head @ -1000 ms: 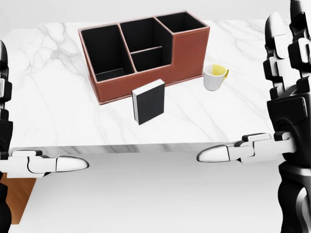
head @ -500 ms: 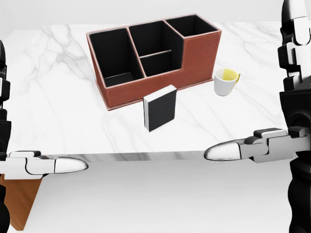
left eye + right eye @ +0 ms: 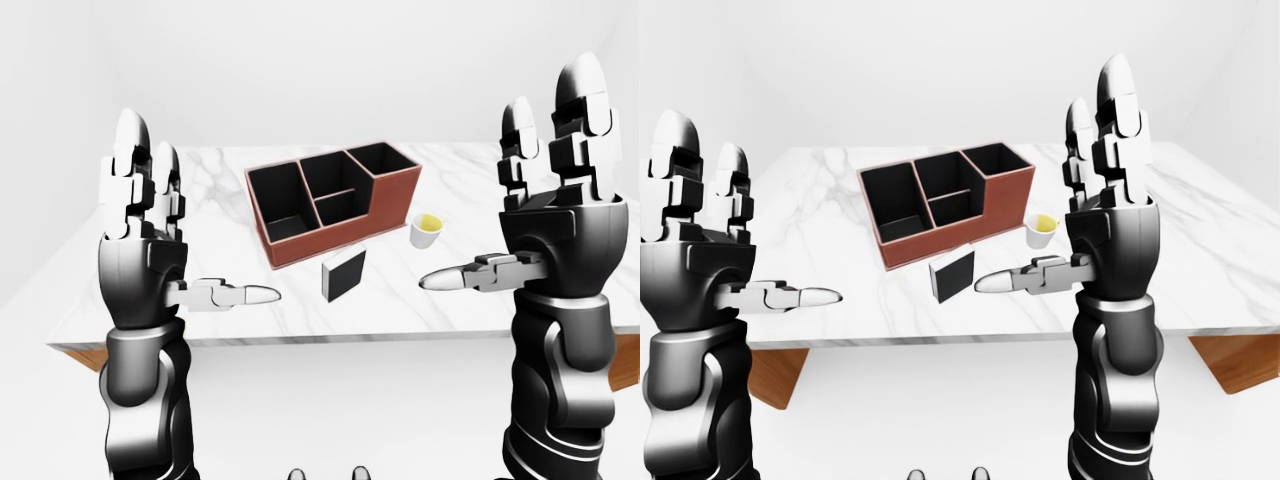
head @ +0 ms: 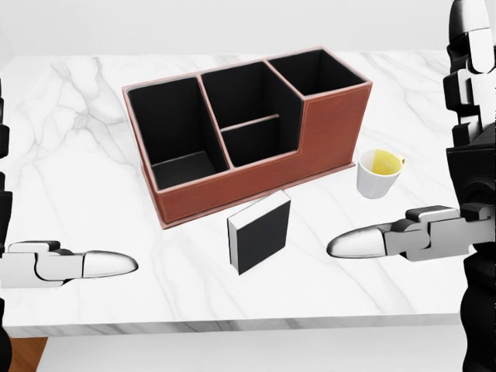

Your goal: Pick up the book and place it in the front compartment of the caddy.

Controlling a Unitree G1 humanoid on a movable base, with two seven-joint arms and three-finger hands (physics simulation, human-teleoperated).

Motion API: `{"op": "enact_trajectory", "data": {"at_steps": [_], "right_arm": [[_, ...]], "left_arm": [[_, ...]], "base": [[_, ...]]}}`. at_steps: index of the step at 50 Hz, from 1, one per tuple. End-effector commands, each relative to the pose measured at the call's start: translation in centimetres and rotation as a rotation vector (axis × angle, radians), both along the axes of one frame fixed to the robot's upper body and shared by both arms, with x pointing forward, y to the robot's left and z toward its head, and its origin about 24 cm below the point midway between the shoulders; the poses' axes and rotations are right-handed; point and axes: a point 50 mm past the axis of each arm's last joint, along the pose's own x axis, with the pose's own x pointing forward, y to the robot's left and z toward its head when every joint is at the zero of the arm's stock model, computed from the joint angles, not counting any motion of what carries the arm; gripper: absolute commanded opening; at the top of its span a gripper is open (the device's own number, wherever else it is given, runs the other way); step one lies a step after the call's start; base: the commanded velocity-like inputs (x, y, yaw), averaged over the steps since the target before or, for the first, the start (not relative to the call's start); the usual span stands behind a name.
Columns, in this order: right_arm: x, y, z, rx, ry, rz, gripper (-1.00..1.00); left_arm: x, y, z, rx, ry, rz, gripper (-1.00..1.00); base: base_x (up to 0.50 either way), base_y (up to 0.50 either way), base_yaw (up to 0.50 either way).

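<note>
Book [image 4: 259, 232]: a black slab with a white page edge, stood upright on the veined marble desk [image 4: 77, 178] — just below the caddy.
Caddy [image 4: 248, 132]: a reddish-brown leather-look box, black-lined compartments.
Left hand [image 3: 145, 245], right hand [image 3: 550, 215]: fingers splayed, nothing held.

Bright, even, diffuse light; sharp renders without blur or glare; only faint soft shadows on the marble worktop [image 4: 93, 178].

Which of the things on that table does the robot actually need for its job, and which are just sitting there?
Needed:
- book, standing upright on the table beside the caddy
- caddy, brown, with black compartments

Just there:
- cup, white, yellow inside
- marble table

Both hands are open and hold nothing.
</note>
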Motion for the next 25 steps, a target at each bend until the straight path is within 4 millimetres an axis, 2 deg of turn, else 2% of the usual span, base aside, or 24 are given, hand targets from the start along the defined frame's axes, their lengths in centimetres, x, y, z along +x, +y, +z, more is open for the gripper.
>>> {"op": "enact_trajectory", "data": {"at_steps": [1, 9, 17, 25], "right_arm": [[0.07, 0.09, -0.22, 0.004, 0.011, 0.009, 1.0], [-0.04, -0.11, 0.2, 0.032, -0.01, 0.013, 1.0], [-0.01, -0.06, 0.07, 0.024, -0.003, 0.012, 1.0], [-0.21, 0.06, 0.0, 0.036, -0.003, 0.02, 1.0]], "left_arm": [[-0.14, -0.03, 0.13, 0.0, -0.008, -0.002, 1.0], [-0.06, -0.02, 0.06, 0.001, -0.003, -0.003, 1.0], [0.01, -0.04, 0.03, 0.0, -0.001, -0.006, 1.0], [-0.16, -0.07, 0.2, -0.003, -0.012, -0.008, 1.0]], "base": [[0.0, 0.0, 0.0], [0.0, 0.0, 0.0], [0.0, 0.46, 0.0], [0.0, 0.03, 0.0]]}}
